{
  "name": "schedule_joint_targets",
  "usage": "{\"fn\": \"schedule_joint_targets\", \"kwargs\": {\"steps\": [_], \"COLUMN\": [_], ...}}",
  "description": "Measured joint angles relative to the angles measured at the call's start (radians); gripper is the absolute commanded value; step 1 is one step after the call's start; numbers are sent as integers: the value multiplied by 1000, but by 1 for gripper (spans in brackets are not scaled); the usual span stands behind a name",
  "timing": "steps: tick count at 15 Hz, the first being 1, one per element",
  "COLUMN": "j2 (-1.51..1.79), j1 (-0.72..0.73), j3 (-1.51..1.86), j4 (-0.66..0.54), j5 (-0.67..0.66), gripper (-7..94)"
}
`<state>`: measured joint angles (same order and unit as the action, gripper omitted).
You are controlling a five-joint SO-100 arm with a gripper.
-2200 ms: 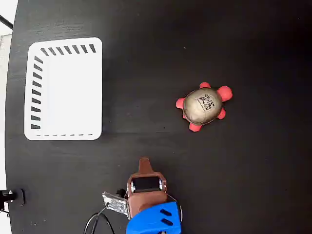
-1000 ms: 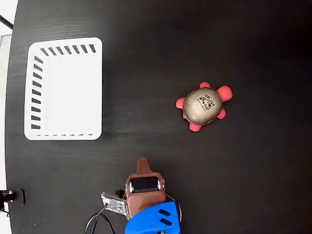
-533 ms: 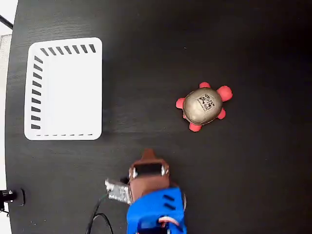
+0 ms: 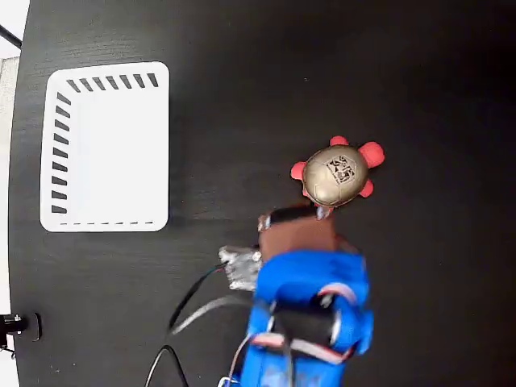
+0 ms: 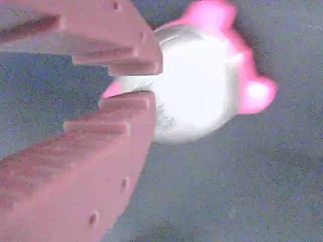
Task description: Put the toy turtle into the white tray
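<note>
The toy turtle [image 4: 337, 176] lies right of centre on the black table, its tan-gold shell with a dark mark facing up and its red legs spread. My brown gripper [image 4: 297, 216] on the blue arm hovers just below and left of it, not touching. In the wrist view the turtle [image 5: 197, 96] looks washed-out white with pink legs, just beyond my gripper [image 5: 154, 83]. The toothed fingers [image 5: 126, 60] stand slightly open, with part of the turtle showing in the gap between them. The white tray [image 4: 113, 153] sits far left, with nothing in it.
Grey cables [image 4: 193, 298] trail from the arm toward the lower left. A small black fitting [image 4: 16, 324] sits at the table's left edge, where a pale strip [image 4: 10, 161] runs alongside the table.
The arm has swung up and to the right from the bottom centre, bringing the gripper close to the turtle. Turtle and tray have not moved.
</note>
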<state>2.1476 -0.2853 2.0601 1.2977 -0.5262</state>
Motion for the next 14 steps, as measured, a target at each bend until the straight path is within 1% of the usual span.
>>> {"fn": "schedule_joint_targets", "kwargs": {"steps": [2,4,5,6,7,10,11,13,14], "j2": [-109,-247,-296,-350,-400,-511,-532,-581,-604], "j1": [-26,-20,-20,-25,-26,-75,-92,-127,-137], "j3": [-110,-225,-273,-324,-365,-488,-514,-535,-535], "j4": [58,114,135,163,184,232,235,235,235], "j5": [-72,-104,-120,-135,-155,-233,-270,-360,-410], "gripper": [0,4,21,36,39,39,48,55,56]}}
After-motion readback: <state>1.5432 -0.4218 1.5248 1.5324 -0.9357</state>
